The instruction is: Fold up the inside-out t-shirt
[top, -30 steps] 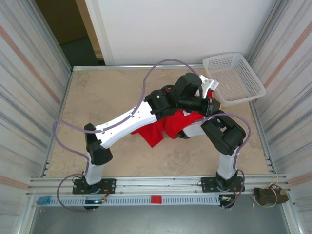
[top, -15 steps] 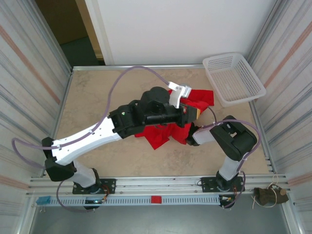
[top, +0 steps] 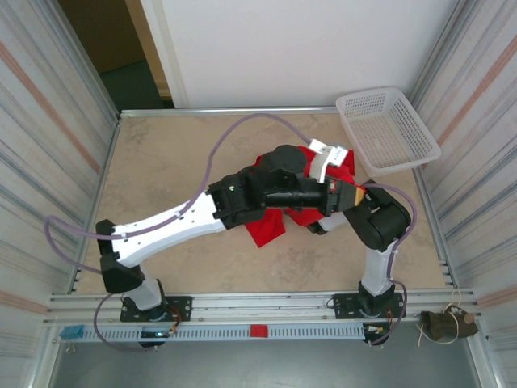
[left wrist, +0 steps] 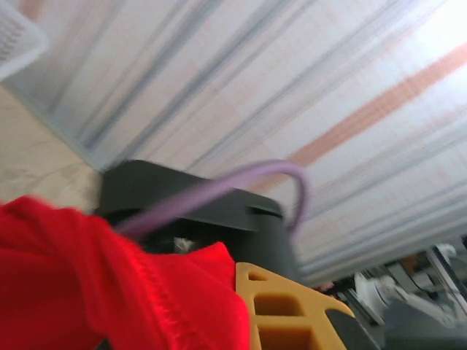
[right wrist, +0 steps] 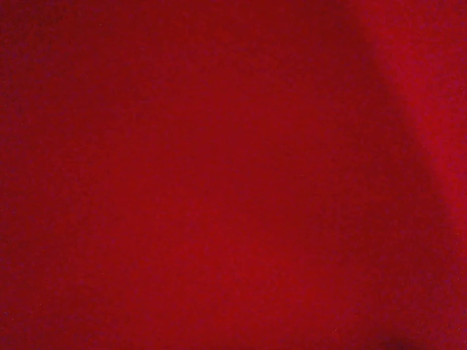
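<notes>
My left arm has swung back right toward the basket (top: pixel 429 150), its gripper (top: pixel 349 194) clamped on the shirt (top: pixel 266 230), still bunched right of centre on the table (top: pixel 178 162), while the right gripper stays closed, smothered in red, so I judge no fold laid yet.

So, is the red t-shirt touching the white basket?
Apart. The top view shows a thin strip of bare table between the far-right corner of the t-shirt and the near-left corner of the basket.
</notes>
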